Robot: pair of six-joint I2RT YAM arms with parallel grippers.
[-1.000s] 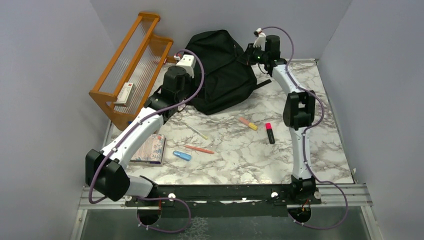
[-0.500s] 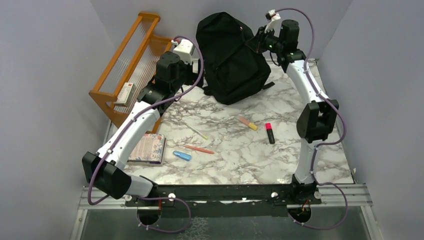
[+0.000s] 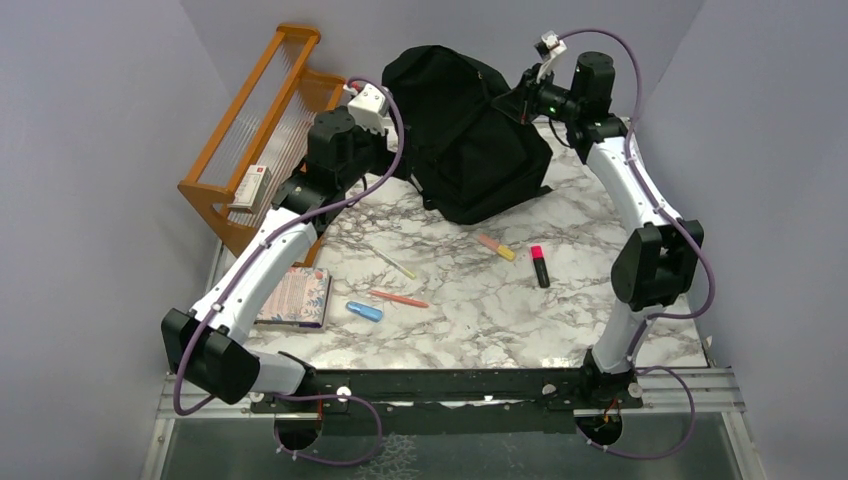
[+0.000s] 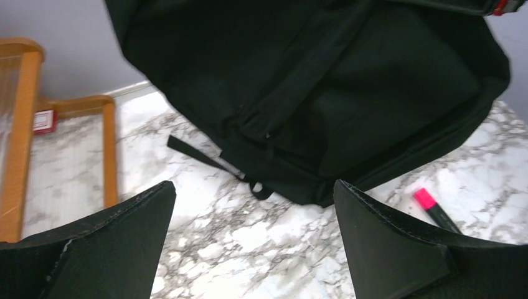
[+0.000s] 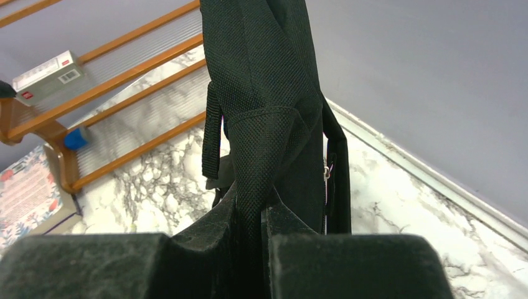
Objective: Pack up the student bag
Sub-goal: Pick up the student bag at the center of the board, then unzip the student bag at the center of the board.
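Clearly, nothing near the front of the marble table (image 3: 470, 320) has been disturbed over the last second. The notebook (image 3: 298, 297), the blue marker (image 3: 364, 311), the orange pen (image 3: 398, 298), the pink highlighter (image 3: 539, 266) and the yellow one (image 3: 497, 247) are all found where they lay, none yet packed.

Further back, the left gripper (image 4: 254, 193) has been raised beside the wooden rack (image 3: 262, 130). It is now held just beside the left flank of the student bag (image 3: 470, 130), with its fingers spread wide and nothing between them.

At the far edge the main change is seen. The bag, which lay slumped on the table a second ago, has been hauled upward and a little to the right. It is now held by a fold of cloth at its right side, on which the right gripper (image 5: 264, 218) is clamped tight. Its lower end is seen to rest on the marble in the left wrist view.

The bag is thus judged to be stood up so that its zip can be reached. The opening is not shown in any view, so whether it is unzipped cannot be told.
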